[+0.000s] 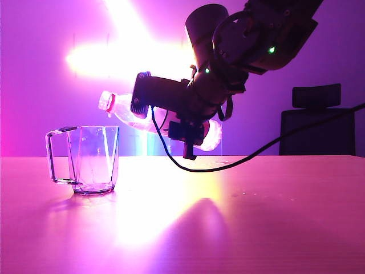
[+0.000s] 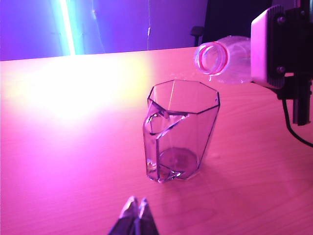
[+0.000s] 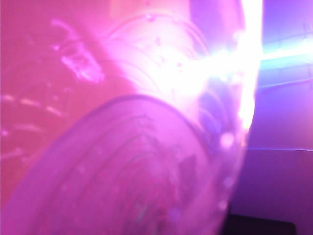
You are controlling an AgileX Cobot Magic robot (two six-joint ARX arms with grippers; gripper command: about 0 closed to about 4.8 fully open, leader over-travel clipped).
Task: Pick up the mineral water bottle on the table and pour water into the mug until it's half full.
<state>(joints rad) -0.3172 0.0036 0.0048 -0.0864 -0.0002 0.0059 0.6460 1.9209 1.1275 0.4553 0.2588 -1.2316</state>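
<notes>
Right gripper [image 1: 171, 117] up above the table [image 1: 256, 217], clamped round the middle of the mineral water bottle [image 1: 122, 111] and holding it tipped almost level. Open neck with pinkish ring sticking out beyond the fingertips, raised slightly, hanging just over the rim of the mug [image 1: 94, 160]. No stream visible from the mouth. Mug upright on the table below and ahead of that gripper, handle turned away from it, little or nothing inside as far as can be told. Right wrist view filled by the blurred clear wall of the bottle [image 3: 146, 161], pressed close to the camera.

Left gripper [image 2: 135, 218] low over the table [image 2: 58, 161], fingertips pinched together with nothing between them. Mug [image 2: 178, 132] just ahead of those tips, apart from them; bottle mouth [image 2: 212, 58] beyond it, over the far rim.
</notes>
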